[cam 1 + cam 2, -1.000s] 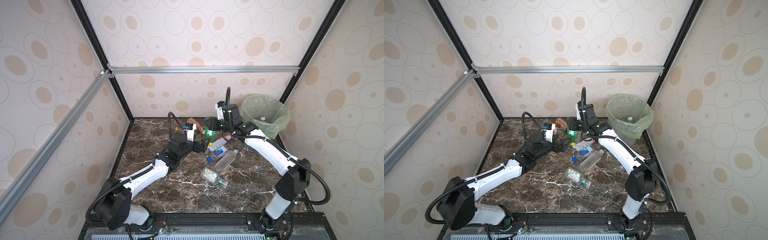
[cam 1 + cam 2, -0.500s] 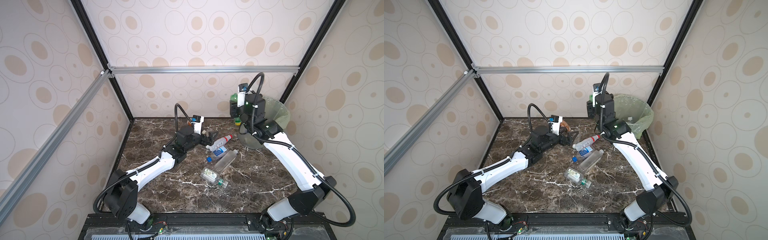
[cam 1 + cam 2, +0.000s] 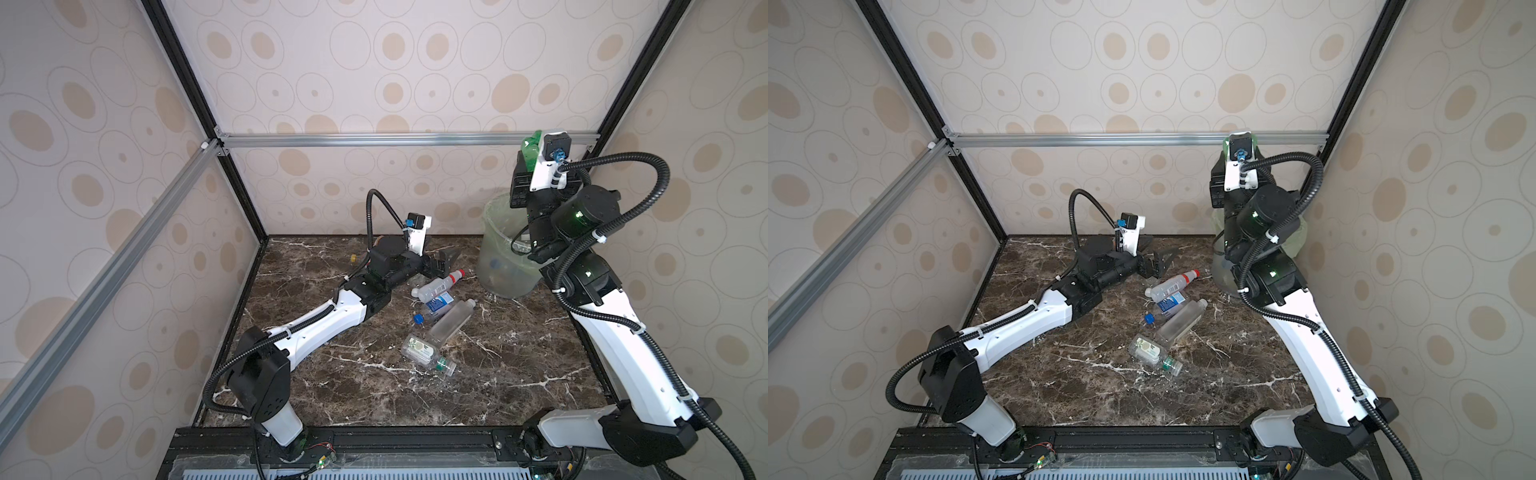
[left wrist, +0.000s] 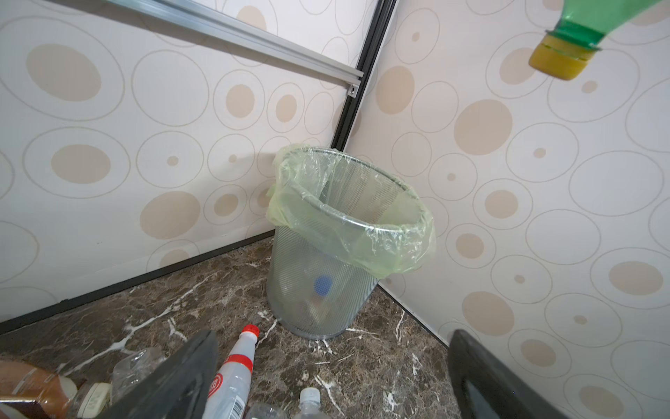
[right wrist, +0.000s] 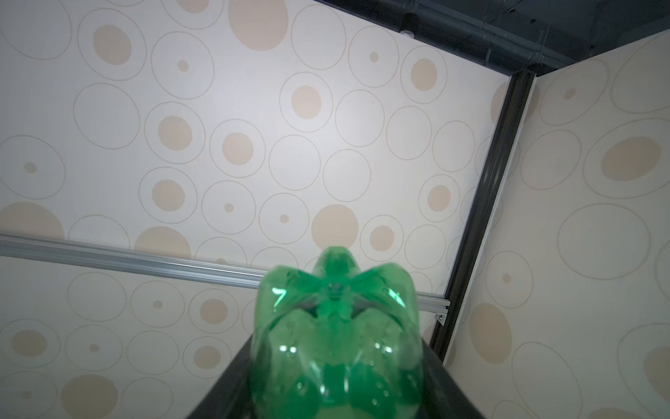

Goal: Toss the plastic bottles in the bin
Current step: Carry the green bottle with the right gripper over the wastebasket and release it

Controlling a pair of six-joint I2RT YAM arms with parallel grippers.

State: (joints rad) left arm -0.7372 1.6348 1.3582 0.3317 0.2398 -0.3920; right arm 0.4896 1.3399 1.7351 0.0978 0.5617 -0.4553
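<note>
My right gripper (image 3: 527, 164) is raised high over the bin (image 3: 496, 249) and is shut on a green bottle (image 5: 337, 326), base up. The bottle's yellow cap (image 4: 558, 61) points down in the left wrist view. The bin is grey mesh lined with a pale green bag (image 4: 348, 221) and stands in the back right corner. My left gripper (image 3: 446, 259) is open and well above the table, with nothing between its fingers. It is above a red-capped clear bottle (image 3: 438, 284). Several more plastic bottles lie mid-table: a blue-labelled one (image 3: 436, 305), a tall clear one (image 3: 451, 322) and a green-labelled one (image 3: 424, 351).
A brown bottle (image 4: 32, 384) and a crumpled clear one (image 4: 134, 366) lie below the left gripper near the back wall. A blue cap (image 4: 323, 284) shows through the bin's mesh. Patterned walls and a black frame close in the marble table (image 3: 374, 395).
My right arm has lifted the green bottle from the table's back up over the bin. My left gripper has swung right, still open, toward the red-capped bottle.
</note>
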